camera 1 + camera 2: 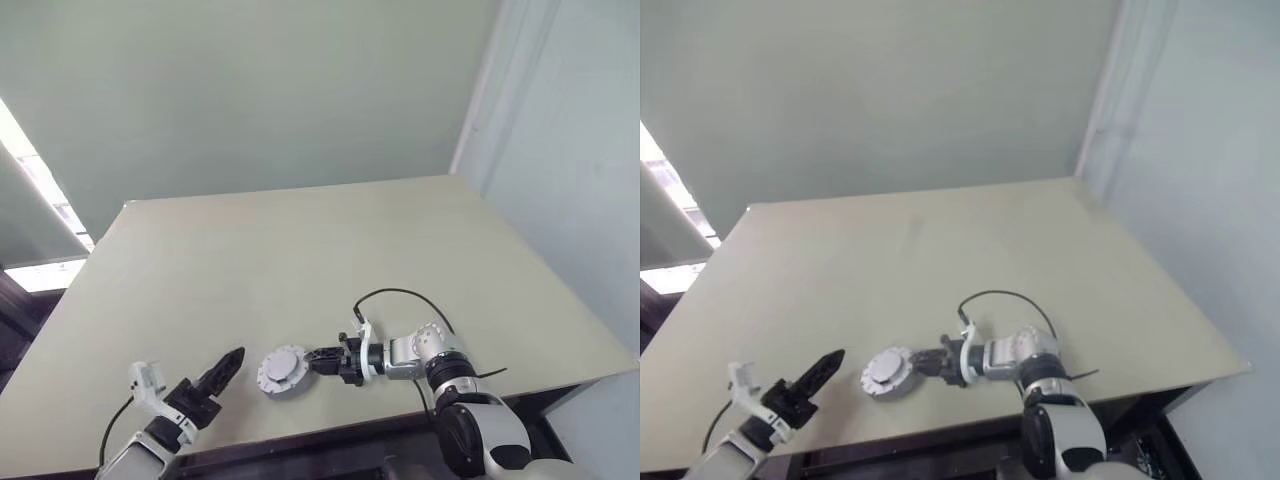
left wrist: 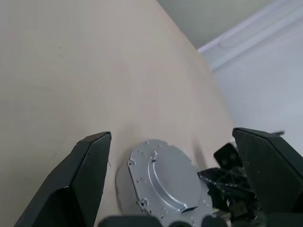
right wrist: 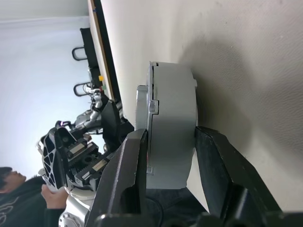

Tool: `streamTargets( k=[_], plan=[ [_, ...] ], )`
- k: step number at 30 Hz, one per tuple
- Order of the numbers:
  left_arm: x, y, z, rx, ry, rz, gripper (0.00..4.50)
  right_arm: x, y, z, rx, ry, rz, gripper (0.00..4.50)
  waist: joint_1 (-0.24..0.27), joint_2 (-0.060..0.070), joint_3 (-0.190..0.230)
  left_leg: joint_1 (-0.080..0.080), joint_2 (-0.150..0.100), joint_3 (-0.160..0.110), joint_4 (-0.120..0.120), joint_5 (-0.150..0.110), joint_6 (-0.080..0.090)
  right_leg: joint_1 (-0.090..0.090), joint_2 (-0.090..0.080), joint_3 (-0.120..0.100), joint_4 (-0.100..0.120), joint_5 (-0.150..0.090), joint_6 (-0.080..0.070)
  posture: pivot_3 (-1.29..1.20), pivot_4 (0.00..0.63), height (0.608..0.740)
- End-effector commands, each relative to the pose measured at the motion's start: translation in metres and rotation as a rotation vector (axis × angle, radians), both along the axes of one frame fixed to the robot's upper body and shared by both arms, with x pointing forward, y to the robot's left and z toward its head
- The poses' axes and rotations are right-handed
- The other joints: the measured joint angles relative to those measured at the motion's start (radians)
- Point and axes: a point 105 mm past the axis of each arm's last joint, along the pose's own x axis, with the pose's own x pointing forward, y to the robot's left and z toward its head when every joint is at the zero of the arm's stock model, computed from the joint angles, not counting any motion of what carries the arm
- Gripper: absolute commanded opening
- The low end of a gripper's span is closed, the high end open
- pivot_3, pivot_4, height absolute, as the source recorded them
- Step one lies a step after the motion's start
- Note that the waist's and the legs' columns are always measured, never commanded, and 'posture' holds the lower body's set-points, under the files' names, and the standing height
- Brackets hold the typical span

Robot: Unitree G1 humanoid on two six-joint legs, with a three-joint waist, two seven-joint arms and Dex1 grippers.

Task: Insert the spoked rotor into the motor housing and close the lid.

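The motor housing (image 1: 283, 370) is a squat silver round casing near the table's front edge. The lid (image 2: 165, 177), a flat silver disc with a raised centre and notched rim, lies on top of it. The spoked rotor is hidden. My right gripper (image 1: 318, 360) reaches in from the right and is shut on the motor housing (image 3: 177, 118). One finger presses the lid side and the other the table side. My left gripper (image 1: 228, 368) hovers just left of the casing, open and touching nothing. In the left wrist view its fingers (image 2: 90, 161) stand wide apart, framing the lid.
The beige table (image 1: 300, 260) stretches far and wide behind the casing; its front edge runs close under both grippers. A black cable (image 1: 400, 292) loops above my right wrist. A person (image 3: 9, 189) stands beyond the table's edge in the right wrist view.
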Motion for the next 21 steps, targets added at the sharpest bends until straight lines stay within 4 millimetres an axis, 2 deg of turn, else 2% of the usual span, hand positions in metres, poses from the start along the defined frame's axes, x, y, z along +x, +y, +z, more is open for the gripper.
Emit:
streamTargets(
  k=[1,5,10,16,21],
  plan=[
    [0.000,0.006,0.005,-0.015,-0.021,0.036,4.40,0.003,0.016,0.018,0.102,-0.021,-0.011,1.35,0.000,0.000,0.000,-0.001,0.000,0.000,0.000,0.000,0.000,-0.001,0.000,0.000,0.000,0.000,0.000,0.00,0.000,0.740],
    [0.001,0.009,0.007,-0.046,-0.037,0.083,4.40,0.007,0.016,0.026,0.153,-0.018,-0.041,1.35,0.003,0.000,0.000,-0.003,0.000,0.000,0.000,0.000,0.000,-0.002,0.000,0.000,-0.001,0.000,0.000,0.00,0.000,0.740],
    [0.000,0.012,0.007,-0.102,-0.048,0.132,4.40,0.015,0.021,0.046,0.254,-0.039,-0.084,1.35,0.005,-0.001,0.000,-0.012,-0.001,0.000,0.002,0.000,0.000,-0.009,0.000,0.000,0.000,0.000,0.000,0.00,0.000,0.740],
    [-0.002,0.011,0.004,-0.160,-0.041,0.165,4.40,0.017,0.023,0.057,0.301,-0.055,-0.085,1.35,0.007,-0.001,0.000,-0.013,-0.001,0.001,0.002,0.000,0.000,-0.010,0.000,0.001,0.000,0.000,0.000,0.00,0.000,0.740],
    [0.010,-0.005,0.016,-0.286,-0.111,0.176,4.40,0.015,0.026,0.065,0.316,-0.080,-0.064,1.35,0.008,-0.001,0.000,-0.013,-0.001,0.001,0.003,0.000,0.000,-0.010,0.000,0.001,0.000,0.000,0.000,0.00,0.000,0.740]
  ],
)
